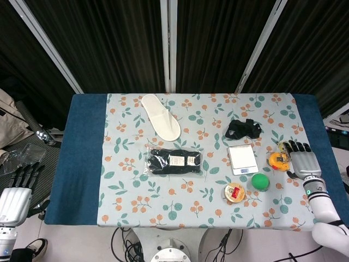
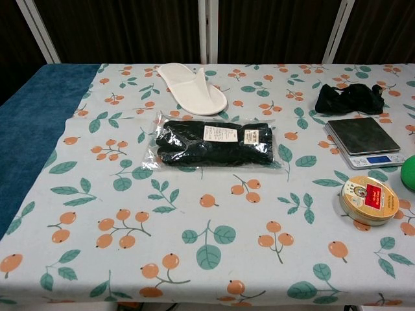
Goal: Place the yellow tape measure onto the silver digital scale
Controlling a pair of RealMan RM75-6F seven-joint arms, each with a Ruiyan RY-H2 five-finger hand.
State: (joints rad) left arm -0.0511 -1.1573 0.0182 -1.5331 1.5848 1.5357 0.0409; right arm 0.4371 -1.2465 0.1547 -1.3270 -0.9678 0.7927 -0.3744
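Note:
The yellow tape measure (image 1: pixel 278 160) lies on the flowered cloth right of the silver digital scale (image 1: pixel 242 159). The scale (image 2: pixel 364 142) also shows at the chest view's right side with a bare dark platform. In the head view my right hand (image 1: pixel 301 159) hovers over the table just right of the tape measure, fingers spread, holding nothing. Off the table at the head view's lower left corner hangs my left hand (image 1: pixel 16 194), open and empty. The chest view shows neither hand nor the tape measure.
A green ball (image 1: pixel 260 182) and a round tin (image 1: pixel 234 192) sit in front of the scale. A black cloth bundle (image 1: pixel 243 129) lies behind it. A black packaged item (image 1: pixel 174 161) and a white slipper (image 1: pixel 161 116) occupy the table's middle and back.

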